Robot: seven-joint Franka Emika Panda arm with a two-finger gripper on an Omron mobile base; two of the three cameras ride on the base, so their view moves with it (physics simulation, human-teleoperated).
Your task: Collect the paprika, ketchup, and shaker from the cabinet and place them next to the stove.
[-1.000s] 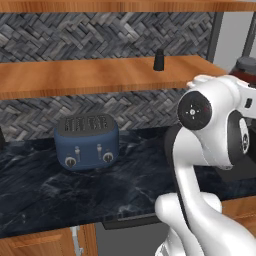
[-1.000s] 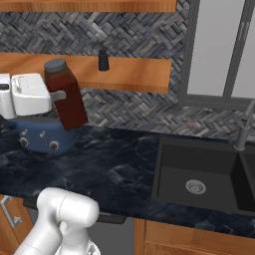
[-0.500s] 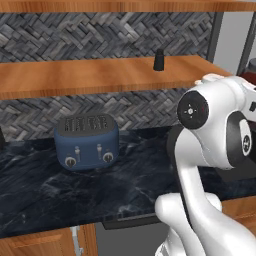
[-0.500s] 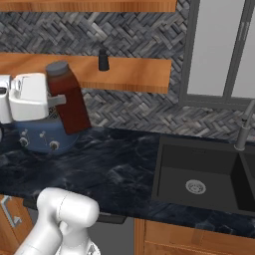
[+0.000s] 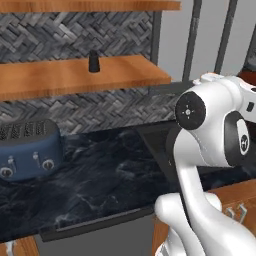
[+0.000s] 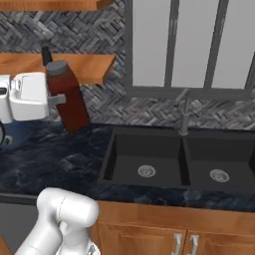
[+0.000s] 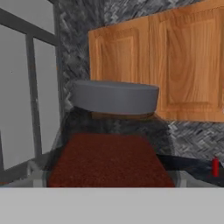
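You have the paprika [image 6: 67, 97] clamped in the gripper [image 6: 59, 99], jaws spread wide around the jar's body. In the right base view the jar hangs tilted above the dark marble counter [image 6: 55, 159], its grey lid toward 11 o'clock and its base toward 5 o'clock. In the hand view the paprika [image 7: 109, 148] sits right in front of you, grey lid on top, red-brown contents below.

Look behind the jar in the right base view: the shaker [image 6: 46, 55] stands on the cabinet [image 6: 87, 67] shelf at about 11 o'clock from the paprika, partly hidden by its lid. In the left base view the shaker [image 5: 93, 61] stands upright on the middle shelf board of the cabinet [image 5: 75, 77], alone and well apart from the arm.

Around you, the blue toaster [image 5: 27, 150] sits on the counter at 9 o'clock in the left base view, under the shelf. At 3 o'clock from the jar in the right base view lies the double black sink [image 6: 179, 162] with its faucet [image 6: 185, 112], and the window [image 6: 194, 45] rises above it. In the hand view, closed wooden cupboard doors [image 7: 175, 65] stand at 1 o'clock beyond the jar, and a small red thing [image 7: 215, 167] shows at 4 o'clock, too small to identify.
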